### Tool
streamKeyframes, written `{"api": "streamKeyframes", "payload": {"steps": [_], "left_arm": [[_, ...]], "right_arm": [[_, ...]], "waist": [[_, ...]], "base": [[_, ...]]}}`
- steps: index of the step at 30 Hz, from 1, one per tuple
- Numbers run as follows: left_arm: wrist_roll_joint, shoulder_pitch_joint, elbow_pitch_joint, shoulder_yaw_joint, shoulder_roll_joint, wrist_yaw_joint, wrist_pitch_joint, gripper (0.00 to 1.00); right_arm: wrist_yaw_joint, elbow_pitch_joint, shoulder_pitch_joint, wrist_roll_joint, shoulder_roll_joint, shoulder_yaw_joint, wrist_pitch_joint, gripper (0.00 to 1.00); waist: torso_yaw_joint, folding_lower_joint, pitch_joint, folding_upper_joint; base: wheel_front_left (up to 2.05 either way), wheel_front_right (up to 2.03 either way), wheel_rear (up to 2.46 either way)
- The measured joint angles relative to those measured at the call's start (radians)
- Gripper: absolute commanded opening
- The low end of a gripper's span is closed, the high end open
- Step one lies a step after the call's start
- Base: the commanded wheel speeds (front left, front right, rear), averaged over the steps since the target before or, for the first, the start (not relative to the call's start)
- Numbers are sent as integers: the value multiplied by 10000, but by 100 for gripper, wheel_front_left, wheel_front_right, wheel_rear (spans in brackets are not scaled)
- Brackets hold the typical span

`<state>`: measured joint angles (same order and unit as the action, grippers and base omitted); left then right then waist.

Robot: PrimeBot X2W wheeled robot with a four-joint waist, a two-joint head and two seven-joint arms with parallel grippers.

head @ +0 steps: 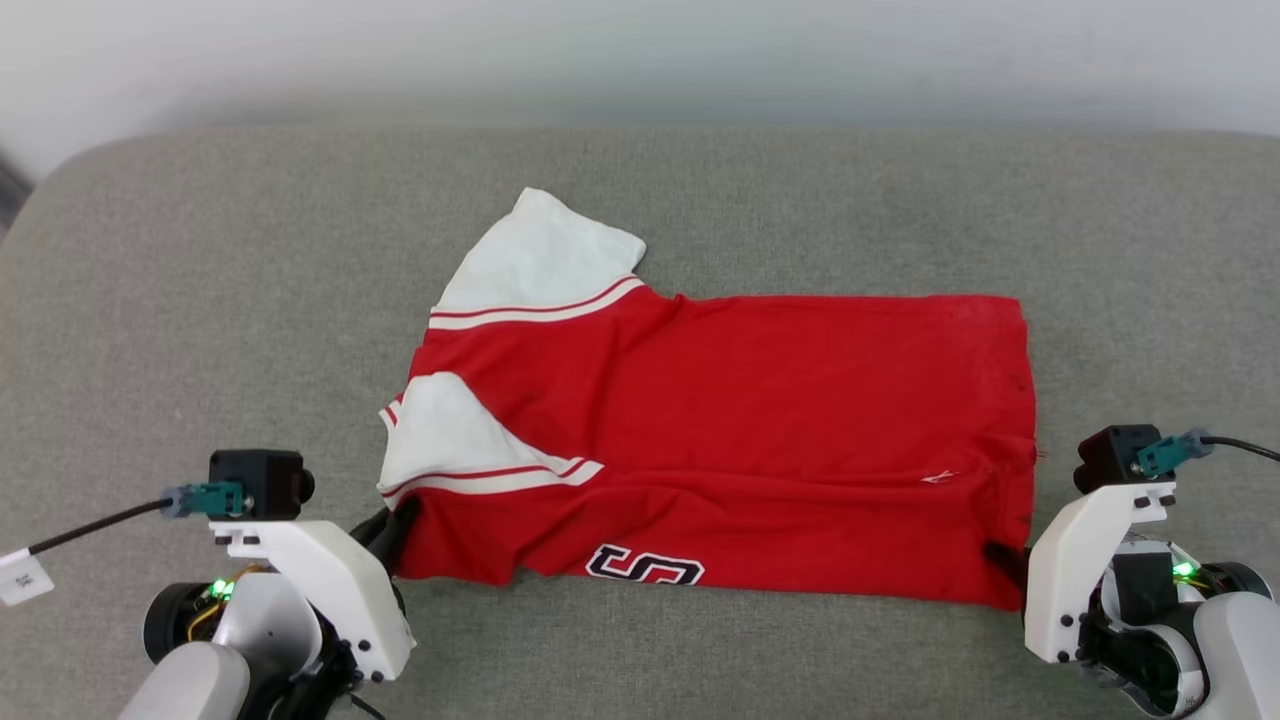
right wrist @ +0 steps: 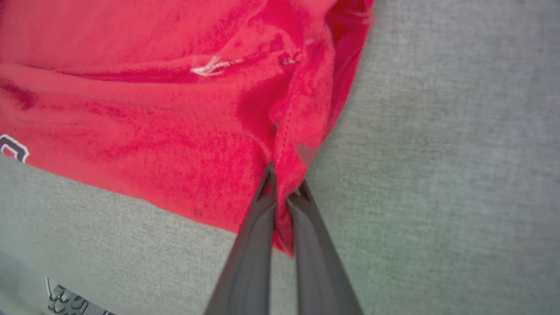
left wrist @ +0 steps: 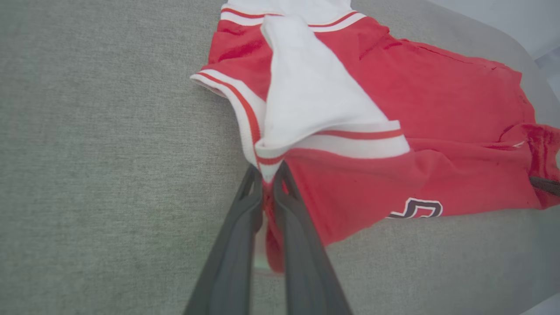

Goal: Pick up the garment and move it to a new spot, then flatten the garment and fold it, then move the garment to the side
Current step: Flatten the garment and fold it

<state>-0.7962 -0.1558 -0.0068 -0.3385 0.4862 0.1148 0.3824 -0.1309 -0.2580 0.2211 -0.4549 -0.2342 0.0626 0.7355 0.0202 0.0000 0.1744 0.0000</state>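
I counted one garment (head: 760,420), a red T-shirt, spread across the grey cushion (head: 200,300) between my two grippers. My left gripper (left wrist: 267,173) was pinched together on the shirt's near corner, where the striped sleeve trim met the red cloth, and fabric bunched between its fingers (left wrist: 236,245). My right gripper (right wrist: 284,183) was likewise clamped on the garment, biting the stitched hem at the opposite near corner.

Two white sleeves showed. The nearer sleeve (head: 445,430) lay folded over the red body just beyond my left gripper, covering part of it. The farther sleeve (head: 540,260) lay well past that one, out on the cushion.

One patch of dark-and-white lettering (head: 645,567) sat on the near edge between the grippers, closer to the left one. One small white thread mark (right wrist: 210,65) lay on a crease beyond my right gripper.
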Motion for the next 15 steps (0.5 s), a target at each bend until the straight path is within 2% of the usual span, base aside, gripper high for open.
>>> {"api": "streamKeyframes", "payload": {"steps": [4,9,15], "left_arm": [[-182,276,-86,69,-88,25,-75,0],[-257,929,-359,150,12,257,-82,0],[-593,1690,-619,290,107,439,19,0]], "right_arm": [[0,303,-161,-92,-104,186,-48,0],[0,752,-675,-226,-230,267,-31,0],[0,1051,-1518,-318,-291,-69,182,0]], "waist": [[-53,0,-330,0],[-137,-1,-963,0],[-203,0,-1554,0]], "base": [[0,0,0],[0,0,0],[0,0,0]]}}
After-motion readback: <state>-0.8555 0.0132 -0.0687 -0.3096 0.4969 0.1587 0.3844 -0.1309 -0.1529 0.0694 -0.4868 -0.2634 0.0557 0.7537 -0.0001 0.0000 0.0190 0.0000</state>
